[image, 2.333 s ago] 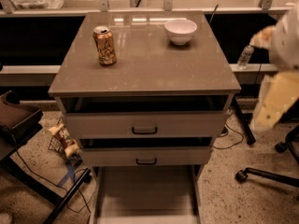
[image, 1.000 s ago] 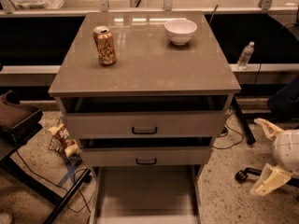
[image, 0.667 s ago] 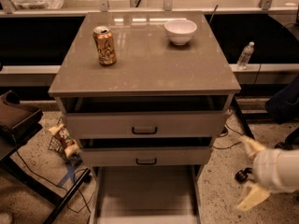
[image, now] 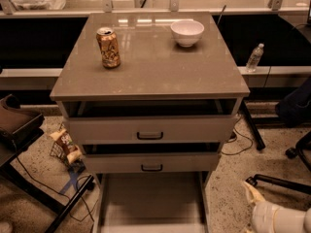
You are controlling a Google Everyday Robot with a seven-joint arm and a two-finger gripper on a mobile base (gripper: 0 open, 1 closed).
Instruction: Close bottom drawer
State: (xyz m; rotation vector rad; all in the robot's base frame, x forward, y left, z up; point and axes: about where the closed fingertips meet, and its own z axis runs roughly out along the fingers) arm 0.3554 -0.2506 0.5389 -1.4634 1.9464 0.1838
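Observation:
The bottom drawer [image: 150, 200] is pulled far out of the grey-beige cabinet. I see its deep plain tray at the bottom centre; its front panel and handle are cut off by the lower edge of the view. My gripper [image: 254, 197], pale and mounted on a white arm, sits at the bottom right corner. It is low beside the cabinet and to the right of the open tray, not touching it.
The two upper drawers [image: 150, 129] [image: 151, 163] stand slightly ajar. A drink can [image: 108, 47] and a white bowl [image: 187, 32] sit on the cabinet top. A water bottle [image: 254, 57] and a chair base [image: 279, 181] are at the right; a snack bag [image: 65, 144] and cables lie at the left.
My arm has dropped from mid-height at the right edge to the bottom right corner and come closer to the open drawer. The drawers have not moved.

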